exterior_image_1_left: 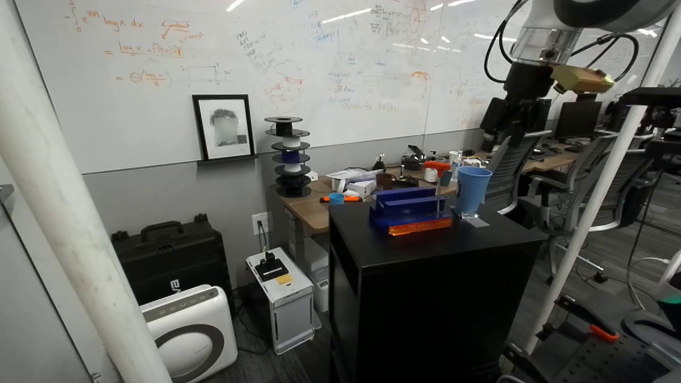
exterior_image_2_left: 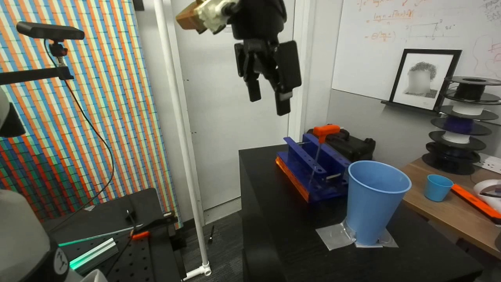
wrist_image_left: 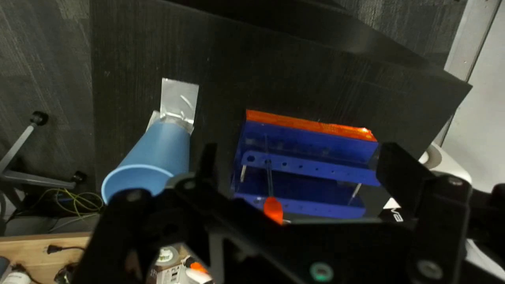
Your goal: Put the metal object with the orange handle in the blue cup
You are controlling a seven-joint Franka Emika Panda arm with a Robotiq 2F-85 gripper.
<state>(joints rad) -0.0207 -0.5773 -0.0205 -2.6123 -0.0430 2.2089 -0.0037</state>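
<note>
Standing upright in the dark-blue rack on the black cabinet is the orange-handled metal tool; the blue cup stands just beside the rack; the fingers hang higher, spread wide.

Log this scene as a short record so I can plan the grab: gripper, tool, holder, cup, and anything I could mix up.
Gripper: open, holding nothing
Orange-handled tool: standing in the blue holder, handle up
Blue holder: on the black cabinet
Blue cup: upright on the black cabinet, apart from the blue holder, tape at its base
Inside bottom of blue cup: not visible
Possible mix-up: short blue cup on the wooden desk
Task status: orange-handled tool not yet in the blue cup
</note>
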